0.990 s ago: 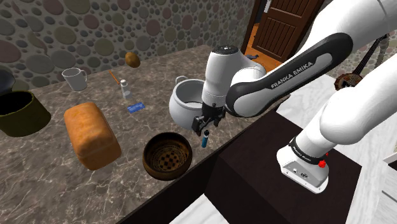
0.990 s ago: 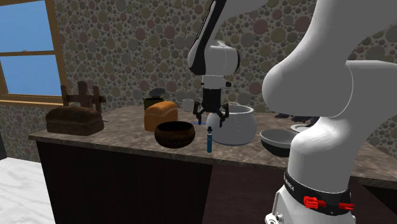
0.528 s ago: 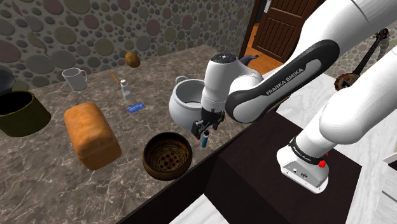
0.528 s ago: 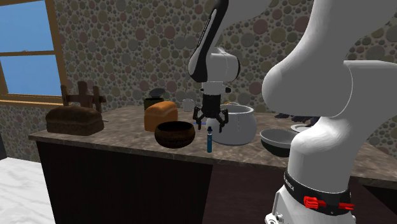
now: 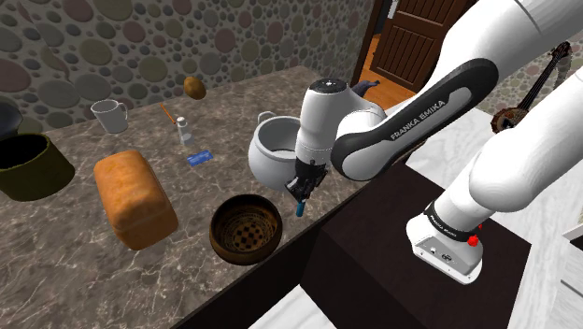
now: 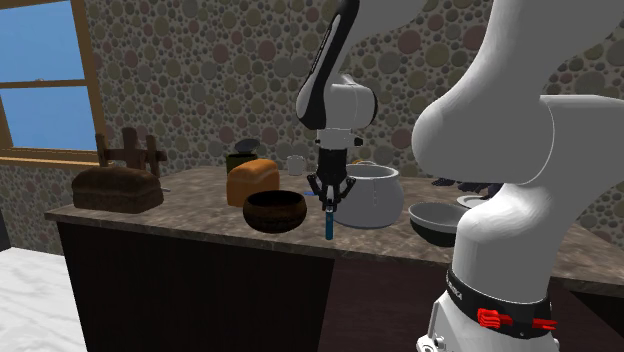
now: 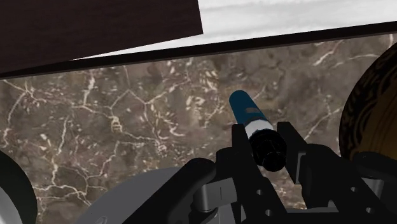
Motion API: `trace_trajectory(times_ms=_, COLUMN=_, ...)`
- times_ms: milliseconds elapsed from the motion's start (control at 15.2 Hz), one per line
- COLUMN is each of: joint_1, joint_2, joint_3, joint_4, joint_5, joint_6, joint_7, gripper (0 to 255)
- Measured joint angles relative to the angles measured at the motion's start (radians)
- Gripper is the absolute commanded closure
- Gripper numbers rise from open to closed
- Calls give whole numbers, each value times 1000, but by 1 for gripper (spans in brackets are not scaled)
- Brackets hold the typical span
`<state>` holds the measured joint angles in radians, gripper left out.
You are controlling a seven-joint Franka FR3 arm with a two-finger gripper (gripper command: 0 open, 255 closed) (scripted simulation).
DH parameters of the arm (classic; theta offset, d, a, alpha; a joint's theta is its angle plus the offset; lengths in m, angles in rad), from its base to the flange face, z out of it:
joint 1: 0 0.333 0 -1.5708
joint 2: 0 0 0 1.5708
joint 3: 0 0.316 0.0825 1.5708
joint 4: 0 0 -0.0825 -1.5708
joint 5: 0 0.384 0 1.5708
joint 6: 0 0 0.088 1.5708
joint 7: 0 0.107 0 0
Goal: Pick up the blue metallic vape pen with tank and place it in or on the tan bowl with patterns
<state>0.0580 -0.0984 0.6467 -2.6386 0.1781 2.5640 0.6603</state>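
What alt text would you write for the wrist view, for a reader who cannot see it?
The black tool clasps a blue vape pen near its black end, over a brown marbled counter. A dark brown bowl sits beside the tool, and past the counter's edge lies a pale floor.

Bread loaf [image 5: 135, 198], white pot [image 5: 273, 150], clear mug [image 5: 110, 115], perhaps a potato [image 5: 194, 88]

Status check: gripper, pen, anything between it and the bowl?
Gripper shut on pen. Pen upright, base on counter. Bowl close beside, nothing between; pot just behind.
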Motion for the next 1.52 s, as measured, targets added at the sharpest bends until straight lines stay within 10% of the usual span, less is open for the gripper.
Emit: trace_trajectory(times_ms=1518, joint_1=42, joint_2=-219, joint_3=-60, joint_4=72, joint_5=105, joint_6=-274, joint_7=-78, gripper=255)
